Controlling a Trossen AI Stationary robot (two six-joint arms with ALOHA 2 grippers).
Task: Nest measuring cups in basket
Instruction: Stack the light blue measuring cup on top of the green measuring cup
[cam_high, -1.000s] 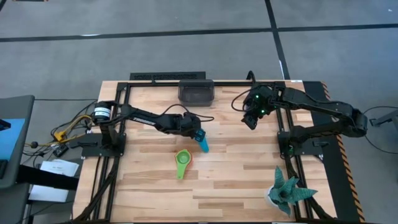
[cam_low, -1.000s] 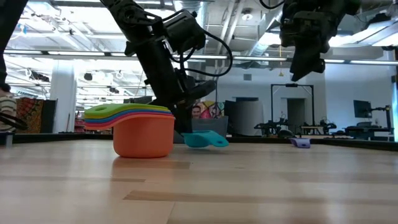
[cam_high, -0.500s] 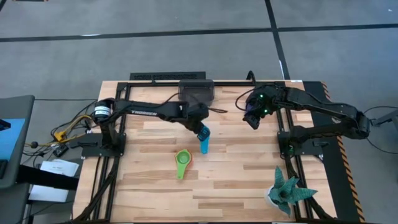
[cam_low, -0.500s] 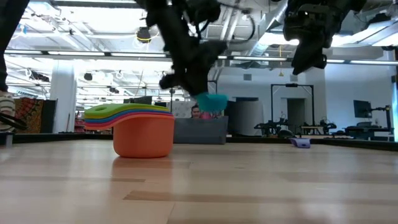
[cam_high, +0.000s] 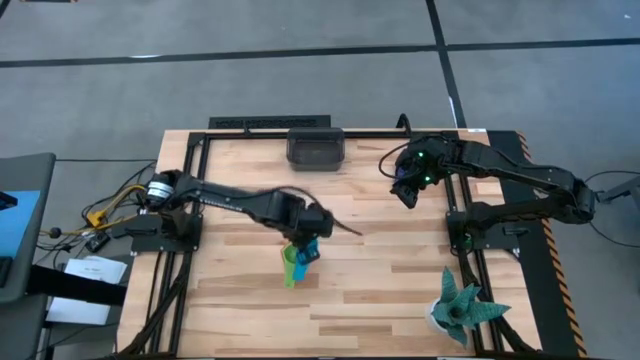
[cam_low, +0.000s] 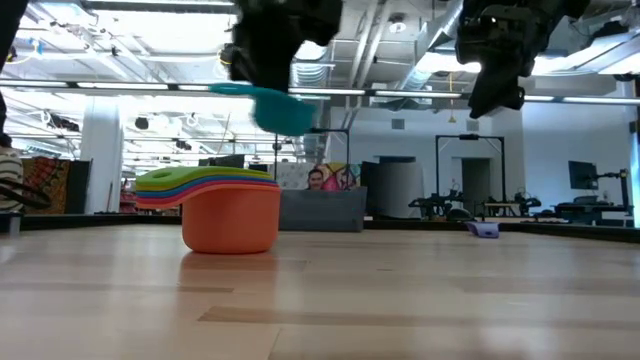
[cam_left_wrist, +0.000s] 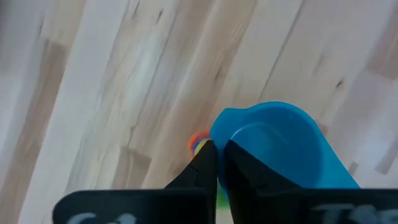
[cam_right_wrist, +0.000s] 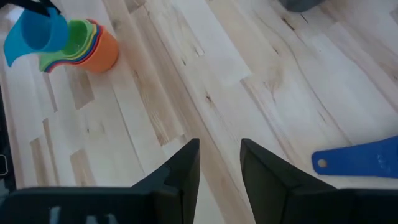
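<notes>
The left gripper (cam_high: 306, 248) is positioned above the middle of the table (cam_high: 380, 290), directly over the nested stack of measuring cups (cam_high: 292, 266). Its fingers (cam_left_wrist: 208, 163) are closed tightly on the rim of the light blue cup (cam_left_wrist: 280, 146), which is held clear of the table; in the low view the light blue cup is seen suspended in the air above the stack, tilted, with its handle pointing to one side. The stack is seen resting on the table, with an orange cup (cam_low: 232, 218) outermost and red, yellow and green handles fanned one over the other at its top. From the right wrist view the held cup is seen just beside and slightly above the green top cup (cam_right_wrist: 79, 34).

The right gripper (cam_high: 404, 187) is held raised above the far right part of the table, well apart from the stack. Its fingers (cam_right_wrist: 180, 171) are seen partly open, with nothing between them. A royal blue cup handle (cam_right_wrist: 357, 159) is seen lying flat on the table below this gripper.

The basket (cam_high: 315, 147) is located at the far edge of the table, at its middle, well apart from the stack. A teal spiky plant (cam_high: 460, 308) is located at the near right corner.
</notes>
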